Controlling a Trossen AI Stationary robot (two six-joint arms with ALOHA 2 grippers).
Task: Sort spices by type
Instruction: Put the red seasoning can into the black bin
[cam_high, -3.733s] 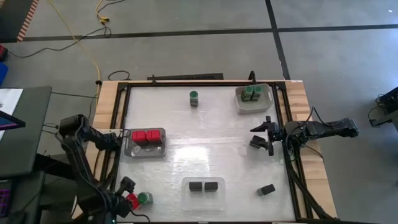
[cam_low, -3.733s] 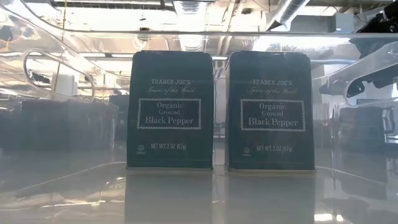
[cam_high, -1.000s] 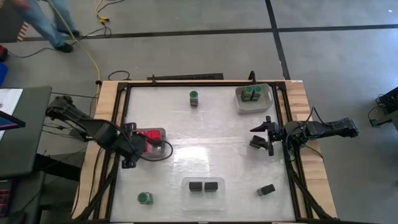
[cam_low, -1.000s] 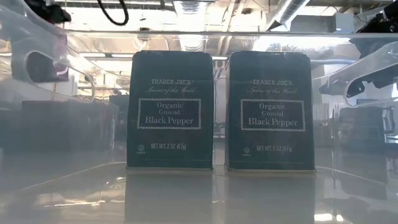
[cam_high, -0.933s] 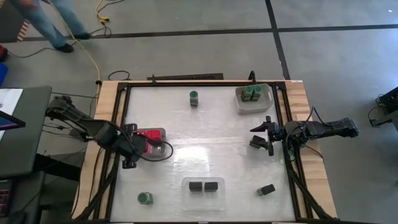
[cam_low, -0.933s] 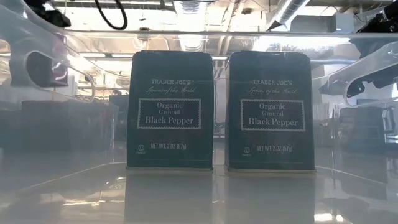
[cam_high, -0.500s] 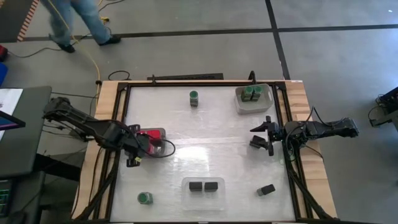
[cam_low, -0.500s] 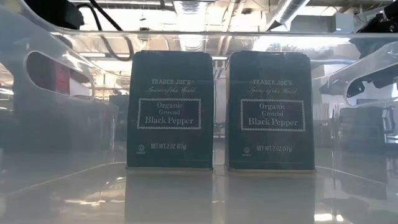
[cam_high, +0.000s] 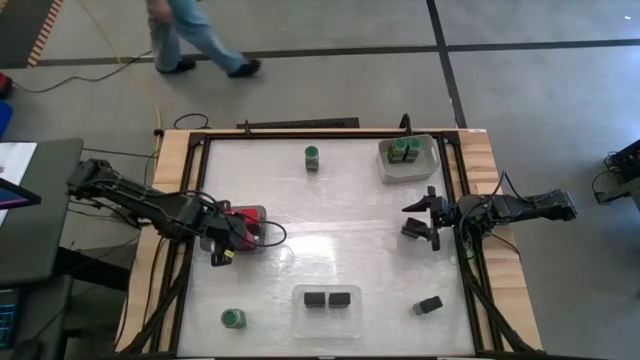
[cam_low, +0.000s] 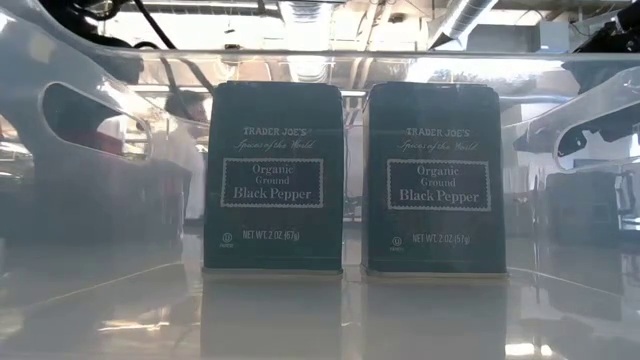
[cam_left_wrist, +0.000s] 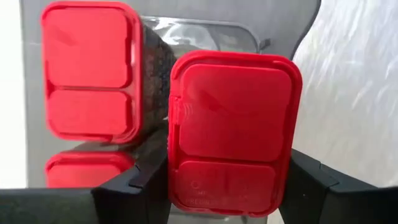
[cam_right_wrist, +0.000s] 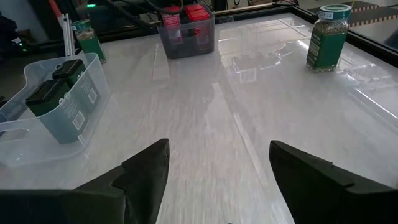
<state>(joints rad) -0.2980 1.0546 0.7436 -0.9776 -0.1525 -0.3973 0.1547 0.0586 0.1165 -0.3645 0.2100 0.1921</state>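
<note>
Your left gripper (cam_high: 232, 240) now over grey tray (cam_high: 254, 246), fingers clamped on red spice (cam_left_wrist: 231, 134). 3.7 s back it sat at table's near-left corner beside green jar (cam_high: 232, 318); jar stays there alone. Held red hangs just beside red container (cam_left_wrist: 90, 71) already in tray; likely next: lower, release. Right gripper (cam_high: 424, 219) well right of tray, fingers spread, nothing held, unmoved throughout. Black boxes (cam_high: 331, 299) in clear tray (cam_high: 298, 295) unchanged. Person (cam_high: 200, 35) walked across floor beyond table.
</note>
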